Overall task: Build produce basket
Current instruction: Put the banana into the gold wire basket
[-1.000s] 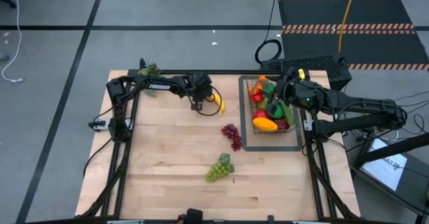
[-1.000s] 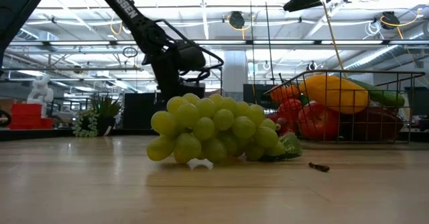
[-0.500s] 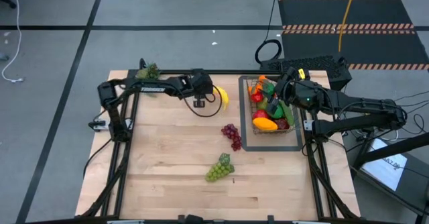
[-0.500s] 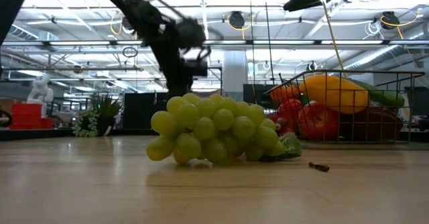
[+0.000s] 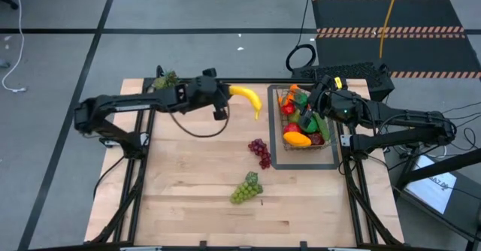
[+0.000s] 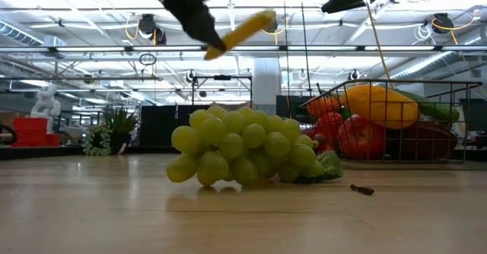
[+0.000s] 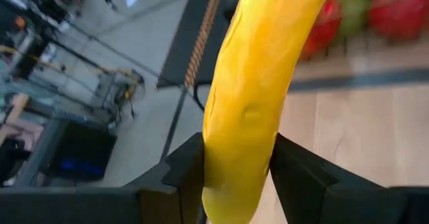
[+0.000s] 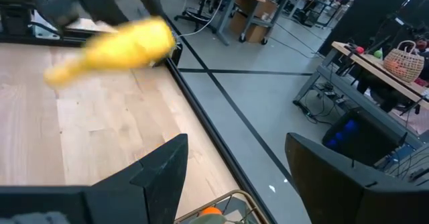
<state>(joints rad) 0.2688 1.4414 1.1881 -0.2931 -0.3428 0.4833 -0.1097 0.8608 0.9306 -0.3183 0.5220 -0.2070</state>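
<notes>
High view: left claw (image 5: 221, 101) is clamped on the lower end of the banana (image 5: 249, 98) and carries it clear of the surface, fruit pointing toward the basket (image 5: 306, 120). Left wrist view confirms the hold: both fingers (image 7: 300, 174) press the yellow skin, one each side. Gripping near one end probably leaves the long free part able to go in over the wire rim first.

Right claw (image 5: 309, 110) hangs over the basket with fingers spread and nothing between them; right wrist view shows bare gap. It looks parked, waiting.

Basket sits inside a dark taped outline at the right side of the surface, already holding red, orange, yellow and green pieces. Outside it: purple grapes (image 5: 260, 152) just beside the taped edge, green grapes (image 5: 246, 189) nearer the front. Small potted plant (image 5: 167, 79) at the back left corner.

Surface (image 5: 188, 183) is pale wood. Beyond: grey floor with taped lines, a striped black mat (image 5: 391, 25), bright ceiling lights in low view.
</notes>
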